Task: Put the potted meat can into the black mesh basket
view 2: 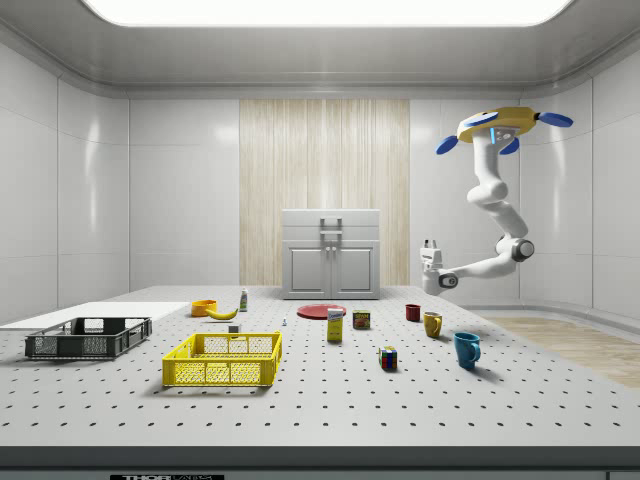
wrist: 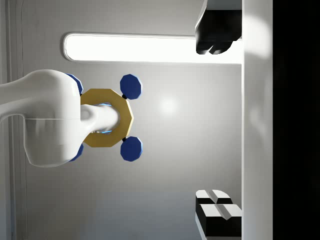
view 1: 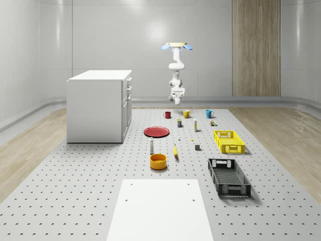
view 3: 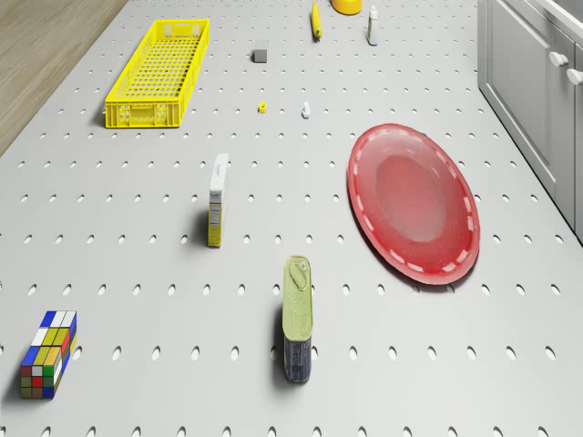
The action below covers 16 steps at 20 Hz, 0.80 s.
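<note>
Side view showed the drone hovering high above the desk's far right end, its gripper raised, fingers apart and empty, while the potted meat can stood below it beside the red plate, well apart from the black mesh basket.

Drone: yellow body, blue rotors, carrying a white arm. The potted meat can shows an olive-green top and dark blue printed side; beside it, the plate is red with a white dashed ring near its rim, and the cube beyond the can's other side carries a chequered pattern of blue, yellow, white, red and green. The black mesh basket is black, the neighbouring crate is yellow, and both rest on a grey table dotted with dark holes.
</note>
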Available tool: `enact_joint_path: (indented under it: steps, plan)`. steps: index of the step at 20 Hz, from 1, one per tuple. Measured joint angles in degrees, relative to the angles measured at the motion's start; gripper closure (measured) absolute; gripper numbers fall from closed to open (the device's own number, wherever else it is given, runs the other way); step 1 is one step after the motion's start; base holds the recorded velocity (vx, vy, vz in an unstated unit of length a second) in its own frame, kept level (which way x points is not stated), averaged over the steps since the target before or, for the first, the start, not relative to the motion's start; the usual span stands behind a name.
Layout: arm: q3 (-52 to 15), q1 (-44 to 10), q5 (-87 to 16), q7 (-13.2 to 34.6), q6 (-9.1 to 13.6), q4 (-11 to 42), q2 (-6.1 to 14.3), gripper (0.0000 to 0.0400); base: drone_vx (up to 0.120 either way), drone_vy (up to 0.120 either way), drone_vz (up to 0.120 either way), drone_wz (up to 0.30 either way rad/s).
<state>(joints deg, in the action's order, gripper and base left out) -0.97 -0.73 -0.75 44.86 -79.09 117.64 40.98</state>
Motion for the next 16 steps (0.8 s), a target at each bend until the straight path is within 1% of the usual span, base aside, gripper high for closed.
enact_joint_path:
  steps: [10,13,16]
  plan:
    - [-3.01,-0.93,-4.22,0.55,-0.47,0.47,0.35,0.0000,0.120,0.000,0.000,0.000]
    - [-5.42,-1.67,-7.62,1.01,-0.66,0.87,0.52,0.0000,0.120,0.000,0.000,0.000]
    - [-9.35,-2.91,-13.17,1.78,-0.92,1.80,0.80,0.0000,0.120,0.000,0.000,0.000]
